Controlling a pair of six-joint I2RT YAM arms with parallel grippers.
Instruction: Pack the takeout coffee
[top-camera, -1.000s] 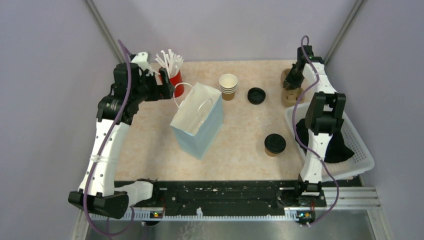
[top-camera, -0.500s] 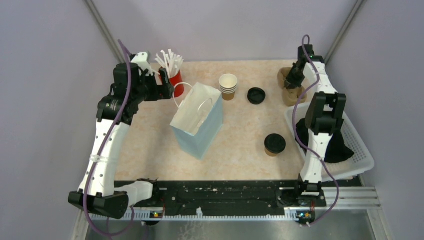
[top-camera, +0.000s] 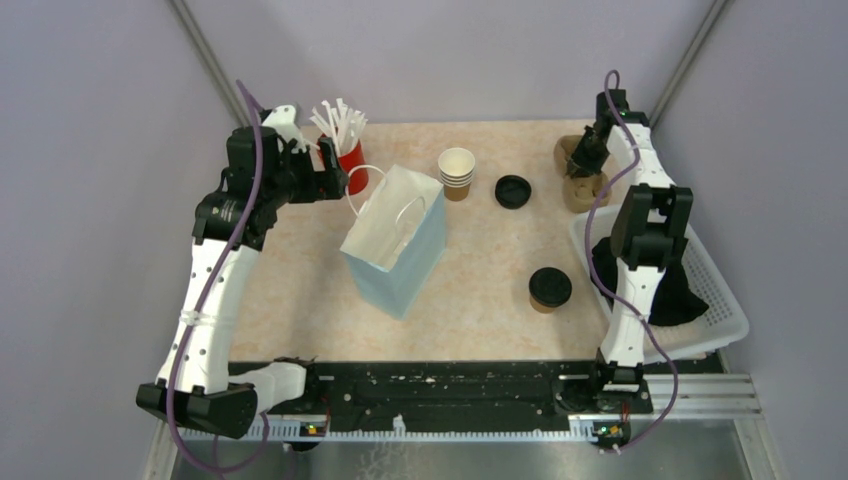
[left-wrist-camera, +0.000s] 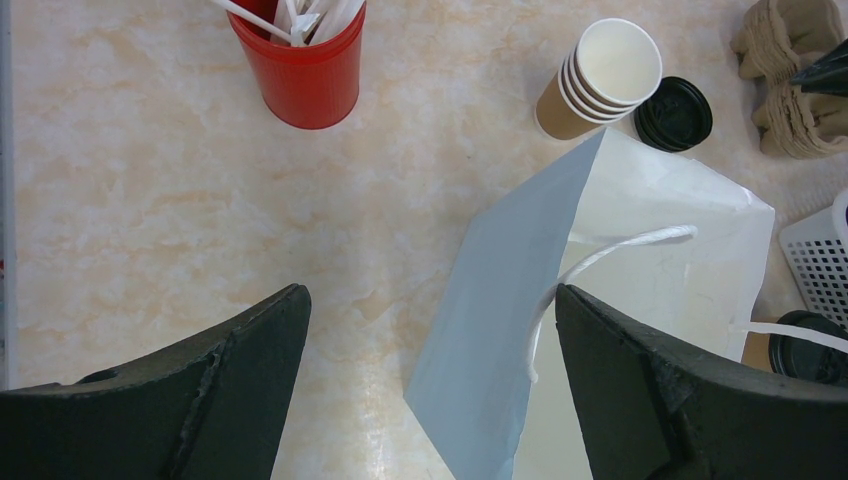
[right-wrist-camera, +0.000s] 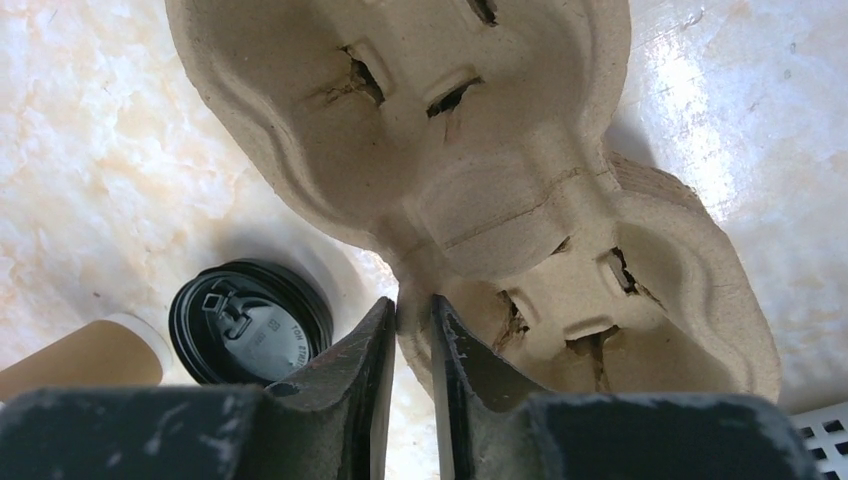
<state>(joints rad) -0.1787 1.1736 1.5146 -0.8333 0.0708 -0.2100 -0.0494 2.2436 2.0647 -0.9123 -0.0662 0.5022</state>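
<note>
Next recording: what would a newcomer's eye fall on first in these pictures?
The pale blue paper bag stands open mid-table, with the left gripper open wide beside it. At the far right corner, the right gripper pinches the edge of a pulp cup carrier. The takeout coffee, black lid on, sits untouched beside the white basket.

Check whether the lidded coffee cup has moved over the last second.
No. The lidded coffee cup stands at the same spot, just left of the white basket and no nearer the blue bag.
</note>
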